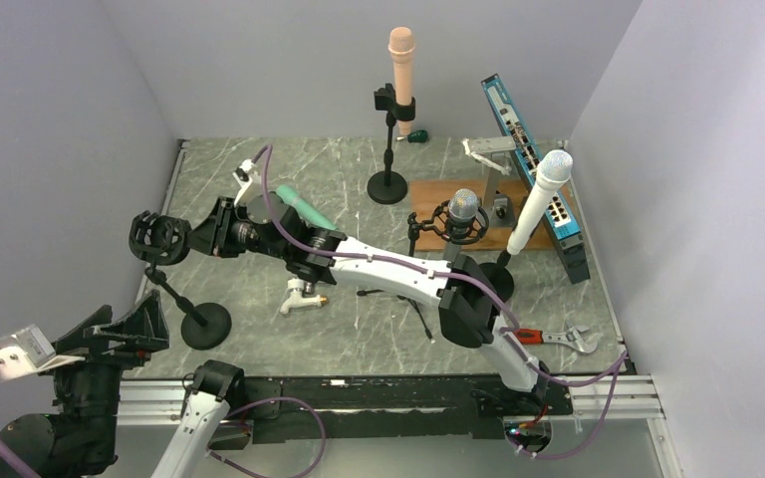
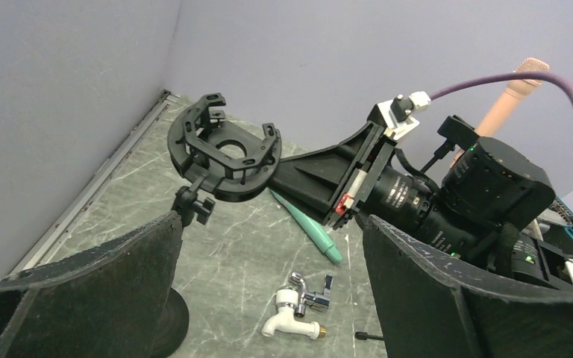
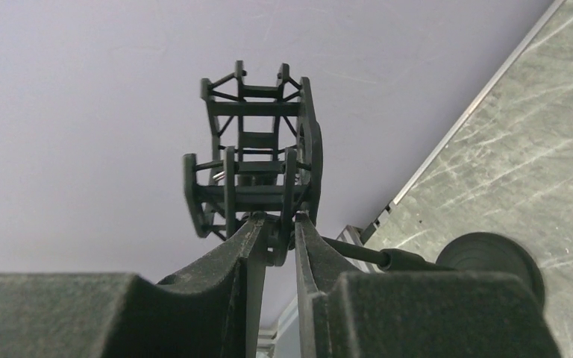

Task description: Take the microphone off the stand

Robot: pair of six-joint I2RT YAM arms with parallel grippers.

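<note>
**Left to right.** The left gripper point(image 2: 270, 224) hangs high at the near left corner with its jaws spread wide and nothing between them. Next to it is the stand point(image 1: 181, 302), a round base and a slanted rod that carries a black shock mount point(image 1: 159, 237). The mount's ring is empty.

The right gripper point(image 3: 274, 235) reaches across the worktop point(image 1: 329, 169). Its jaws are pinched almost together on a thin rib at the lower edge of the mount. Just beyond the right wrist a teal microphone point(image 1: 302, 206) lies flat on the worktop, apart from the stand. It is probably the task's item, already out of its cradle. A white tap point(image 1: 304, 296) lies nearer the camera.

Further right, a peach microphone point(image 1: 401, 60), a silver microphone point(image 1: 464, 207) and a white microphone point(image 1: 541, 199) each sit in their own stands, well apart from both grippers.

**Step in hand (judged).** The right gripper is to release the mount and withdraw.

- The stand looks top-heavy on its small base, so the jaws should part fully before the wrist moves. A finger caught on a rib would tip the stand.
- The retreat should run straight back along the finger axis, not sideways.
- It should pass above the teal microphone and avoid sweeping across it.
- The left arm is best kept where it is, outside that path.
</note>
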